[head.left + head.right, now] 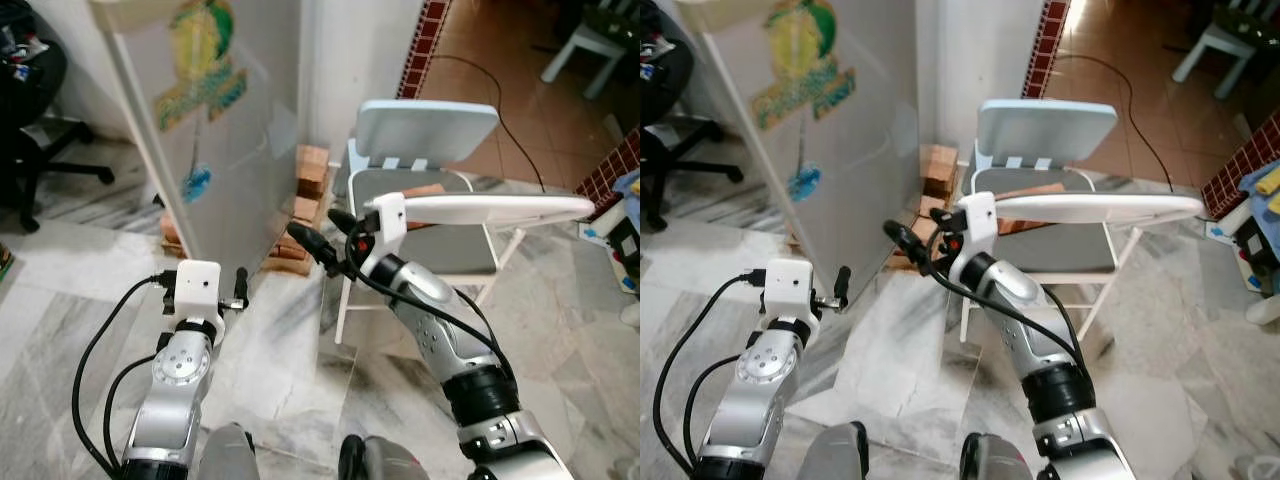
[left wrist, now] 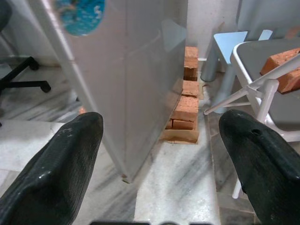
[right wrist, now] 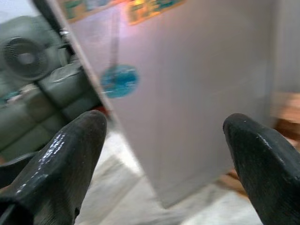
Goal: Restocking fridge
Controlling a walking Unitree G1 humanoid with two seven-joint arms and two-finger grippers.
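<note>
The fridge point(image 1: 225, 120) stands upright, tall axis vertical, its corner edge just ahead of both hands. Left hand point(image 2: 161, 154) and right hand point(image 3: 164, 154) gape wide, empty.

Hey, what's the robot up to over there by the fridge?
It stands facing the fridge, which sits on bricks, with a chair just beside it. Both hands are raised toward the fridge and open, holding nothing: the left hand is lower, the right hand higher and nearer the chair. Neither touches the fridge yet, and no groceries are in hand, so restocking has not visibly begun.
</note>
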